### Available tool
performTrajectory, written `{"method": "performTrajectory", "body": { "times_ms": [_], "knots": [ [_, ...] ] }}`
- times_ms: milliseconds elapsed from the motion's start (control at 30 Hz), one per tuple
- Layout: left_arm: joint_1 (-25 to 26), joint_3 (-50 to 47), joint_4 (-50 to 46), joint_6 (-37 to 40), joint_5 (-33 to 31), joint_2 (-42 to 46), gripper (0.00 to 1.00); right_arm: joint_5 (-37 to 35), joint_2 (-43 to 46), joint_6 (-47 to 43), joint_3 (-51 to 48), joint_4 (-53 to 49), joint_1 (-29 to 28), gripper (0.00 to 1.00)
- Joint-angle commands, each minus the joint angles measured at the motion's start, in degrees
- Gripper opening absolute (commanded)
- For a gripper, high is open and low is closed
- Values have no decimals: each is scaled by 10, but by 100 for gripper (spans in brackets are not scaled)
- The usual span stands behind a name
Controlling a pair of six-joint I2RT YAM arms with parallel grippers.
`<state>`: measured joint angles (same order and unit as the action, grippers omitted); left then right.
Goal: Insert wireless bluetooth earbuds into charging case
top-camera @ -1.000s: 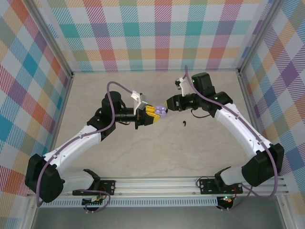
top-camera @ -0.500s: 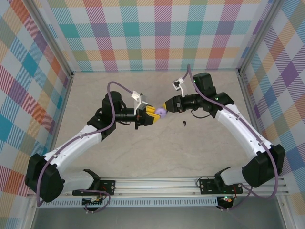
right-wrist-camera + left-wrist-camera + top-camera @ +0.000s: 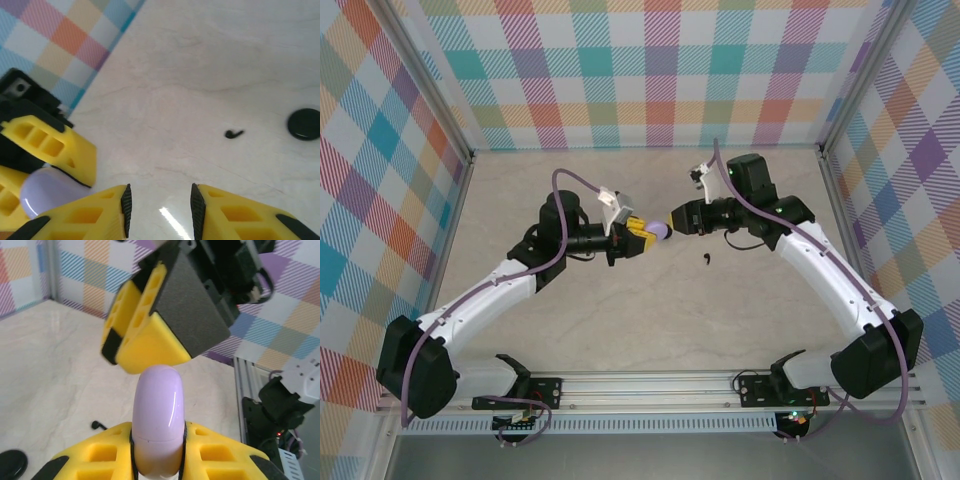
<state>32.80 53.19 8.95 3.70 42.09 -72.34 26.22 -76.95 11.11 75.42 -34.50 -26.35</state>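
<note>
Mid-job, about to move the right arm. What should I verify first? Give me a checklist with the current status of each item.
1. Left end effector holds the lilac case: ok, shut on it.
2. Right end effector empty: ok, jaws apart, nothing between them.
3. Case open for loading: not ok, it appears closed.
4. Right fingers clear of the case: cannot tell, they sit very close to it.
5. Black earbud located: ok, lying on the table, apart from the black disc.
</note>
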Motion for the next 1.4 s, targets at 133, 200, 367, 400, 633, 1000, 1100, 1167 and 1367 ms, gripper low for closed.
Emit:
{"method": "performTrajectory", "body": {
  "times_ms": [133,200,367,400,633,1000,1100,1167,1367],
  "knots": [
    [-40,9,-8,-99,-97,-47,11,-104,25,-4,2,-34,-2,40],
    [-59,2,-7,-137,-130,-63,11,-107,27,-5,-2,-35,-2,40],
    [-112,-6,-36,-215,-185,-103,12,-111,27,-7,-6,-43,-2,41],
    [-123,-3,-52,-226,-190,-113,12,-109,28,-7,-6,-44,-2,41],
    [-178,3,-69,-267,-129,-199,10,-102,25,-7,-5,-46,-2,41],
    [-201,12,-71,-291,-131,-294,9,-100,18,-7,-4,-54,-2,43],
    [-203,17,-80,-290,-141,-307,12,-100,14,-7,-4,-56,-2,43],
    [-204,19,-85,-290,-146,-316,15,-100,9,-8,-3,-58,-2,43],
    [-207,23,-104,-287,-167,-329,26,-101,4,-10,-6,-60,-2,43]
  ]
}}
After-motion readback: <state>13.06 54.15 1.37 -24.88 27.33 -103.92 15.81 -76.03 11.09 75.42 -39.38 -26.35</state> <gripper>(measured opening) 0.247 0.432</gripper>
